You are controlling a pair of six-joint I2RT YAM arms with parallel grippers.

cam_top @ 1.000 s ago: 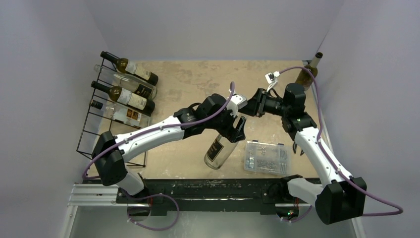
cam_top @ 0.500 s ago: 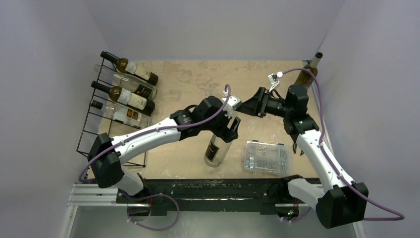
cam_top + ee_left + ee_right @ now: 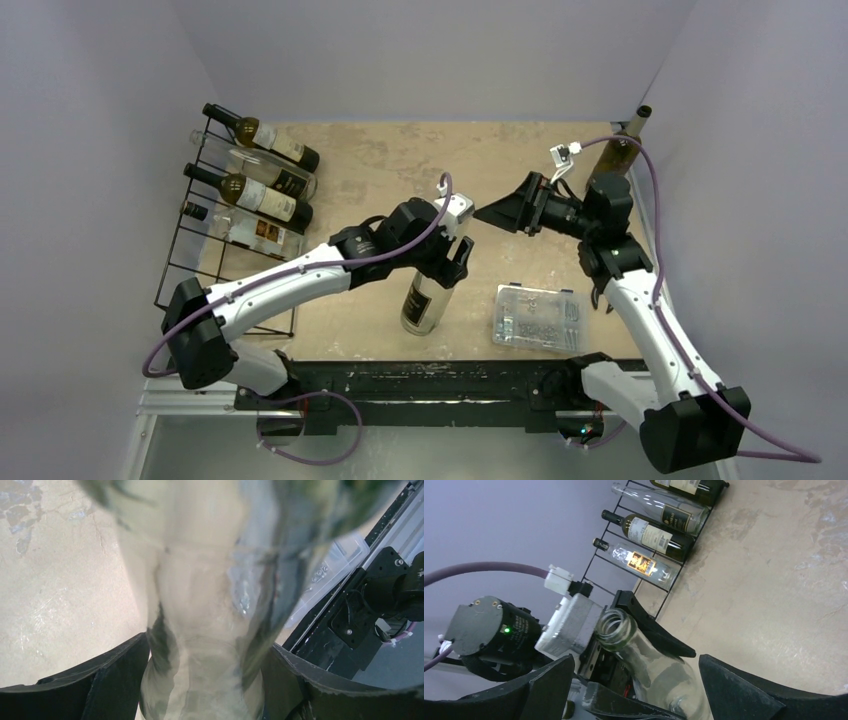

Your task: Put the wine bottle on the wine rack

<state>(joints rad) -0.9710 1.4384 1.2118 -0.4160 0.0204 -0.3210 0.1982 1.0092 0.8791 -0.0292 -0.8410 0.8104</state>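
My left claw [image 3: 449,262] is clamped round the upper part of the clear wine bottle [image 3: 421,302], which leans just left of the clear plastic box [image 3: 537,317], well apart from the wine rack [image 3: 200,270]; my right claw [image 3: 495,213] gapes wide, holding nothing

A robotics lab test cell: plain lilac-grey walls [image 3: 420,50] box in a scuffed tan worktop [image 3: 400,160] on three sides. The cabled left arm [image 3: 290,275] and right arm [image 3: 650,320] are bolted to a black rail [image 3: 430,378] at its near edge, and a wire wine rack [image 3: 200,270] stands along its left edge.
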